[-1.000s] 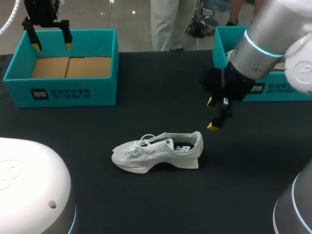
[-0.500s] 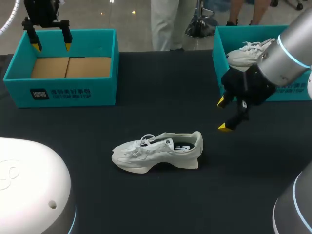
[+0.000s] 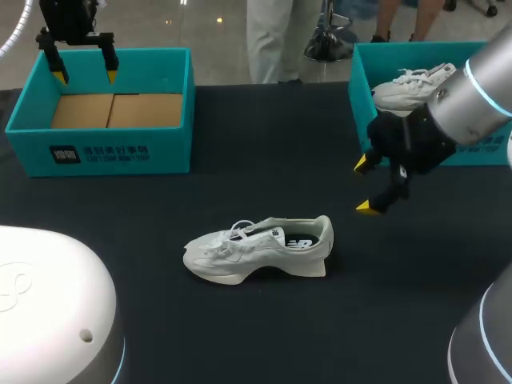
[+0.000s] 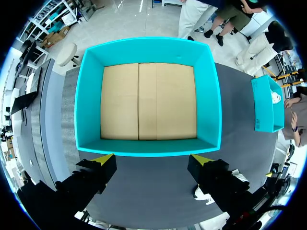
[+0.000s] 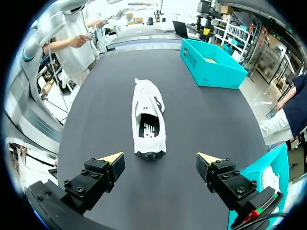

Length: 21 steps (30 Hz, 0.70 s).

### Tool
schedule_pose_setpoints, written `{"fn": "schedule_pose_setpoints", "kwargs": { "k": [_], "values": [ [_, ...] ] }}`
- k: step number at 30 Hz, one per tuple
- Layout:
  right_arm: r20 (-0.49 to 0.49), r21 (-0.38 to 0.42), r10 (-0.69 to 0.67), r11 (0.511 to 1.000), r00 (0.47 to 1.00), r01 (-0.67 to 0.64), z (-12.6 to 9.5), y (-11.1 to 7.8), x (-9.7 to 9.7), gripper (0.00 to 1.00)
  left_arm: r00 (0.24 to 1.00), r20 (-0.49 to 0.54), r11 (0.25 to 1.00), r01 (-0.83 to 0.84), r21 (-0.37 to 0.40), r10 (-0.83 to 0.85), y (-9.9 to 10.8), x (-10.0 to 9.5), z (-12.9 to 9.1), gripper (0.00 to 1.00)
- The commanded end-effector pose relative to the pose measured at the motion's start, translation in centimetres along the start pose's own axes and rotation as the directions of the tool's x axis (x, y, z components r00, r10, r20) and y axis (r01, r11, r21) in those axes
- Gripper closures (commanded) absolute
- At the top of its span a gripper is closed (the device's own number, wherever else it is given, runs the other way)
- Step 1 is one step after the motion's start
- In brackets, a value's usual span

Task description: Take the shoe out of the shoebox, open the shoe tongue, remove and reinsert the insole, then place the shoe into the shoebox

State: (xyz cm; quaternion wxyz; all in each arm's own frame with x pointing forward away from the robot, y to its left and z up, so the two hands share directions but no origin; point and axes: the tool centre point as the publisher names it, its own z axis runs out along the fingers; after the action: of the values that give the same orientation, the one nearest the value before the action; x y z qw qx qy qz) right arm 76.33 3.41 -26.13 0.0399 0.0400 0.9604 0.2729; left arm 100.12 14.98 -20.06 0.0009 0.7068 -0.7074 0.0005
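White sneaker (image 3: 260, 248) unboxed, ahead of our wide-open, empty right gripper (image 3: 363, 186); left gripper (image 3: 85, 78), also wide, above shoebox (image 3: 112, 148); we judge tongue, insole and reboxing left.

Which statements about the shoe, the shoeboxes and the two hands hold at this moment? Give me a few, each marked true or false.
1. The shoe stands on the table, outside both shoeboxes. True.
2. The right hand is shut on the shoe. False: it is open and hangs above the table, apart from the shoe, on its heel side.
3. The left shoebox, below the left hand, holds nothing but its cardboard floor. True.
4. The right shoebox is empty. False: another white shoe lies in it.
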Motion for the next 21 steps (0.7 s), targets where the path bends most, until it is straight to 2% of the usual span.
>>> {"fn": "schedule_pose_setpoints", "kwargs": {
  "k": [1,3,5,14,21],
  "values": [
    [0.034,-0.181,-0.035,0.983,0.999,0.040,0.9,-1.6,0.7,0.00,1.000,0.001,1.000,0.000,0.000,0.000,0.0,0.0,0.0,0.00],
    [0.032,-0.211,-0.066,0.975,0.997,0.072,1.1,-1.9,0.8,0.00,1.000,0.001,1.000,0.000,0.000,0.000,0.0,0.0,0.0,0.00],
    [0.035,-0.195,-0.079,0.977,0.996,0.084,1.1,-2.3,0.9,0.00,1.000,0.001,1.000,0.000,0.000,0.000,0.0,0.0,0.0,0.00],
    [0.061,-0.225,-0.122,0.965,0.991,0.133,2.1,-4.0,1.0,0.00,1.000,0.001,1.000,0.000,0.000,0.000,0.0,0.0,0.0,0.00],
    [0.022,-0.246,-0.123,0.961,0.992,0.124,3.8,-5.8,1.4,0.00,1.000,0.001,1.000,0.000,0.000,0.000,0.0,0.0,0.0,0.00]
  ]
}}
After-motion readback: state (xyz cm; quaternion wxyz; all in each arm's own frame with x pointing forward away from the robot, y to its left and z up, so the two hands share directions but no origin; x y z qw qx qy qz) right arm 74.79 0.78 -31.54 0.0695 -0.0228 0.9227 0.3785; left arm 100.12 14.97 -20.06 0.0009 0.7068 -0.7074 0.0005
